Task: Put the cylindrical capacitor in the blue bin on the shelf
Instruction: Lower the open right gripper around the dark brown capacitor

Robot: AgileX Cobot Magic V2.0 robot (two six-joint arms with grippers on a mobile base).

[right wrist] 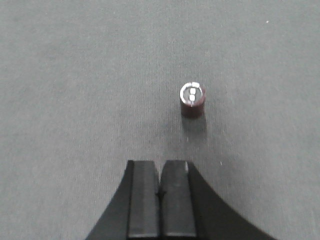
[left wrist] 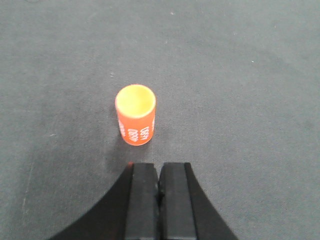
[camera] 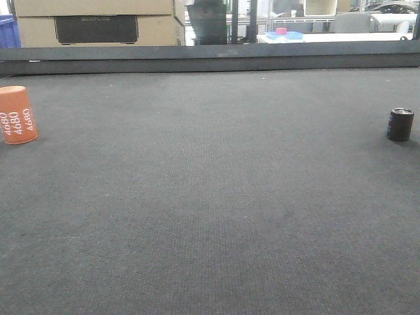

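Note:
The cylindrical capacitor (camera: pixel 399 124) stands upright on the dark grey mat at the far right of the front view. Seen from the right wrist, the capacitor (right wrist: pixel 192 99) is a small dark brown cylinder with a grey top, ahead of and slightly right of my right gripper (right wrist: pixel 160 165), well apart from it. That gripper is shut and holds nothing. My left gripper (left wrist: pixel 158 166) is also shut and empty, its pads pressed together. The blue bin and the shelf are partly in view beyond the mat.
An orange cylinder (left wrist: pixel 135 121) printed "4680" stands upright just ahead of my left gripper; the same cylinder (camera: pixel 16 114) sits at the mat's far left. A dark raised edge (camera: pixel 210 59) bounds the mat at the back, with cardboard boxes (camera: pixel 95 23) behind.

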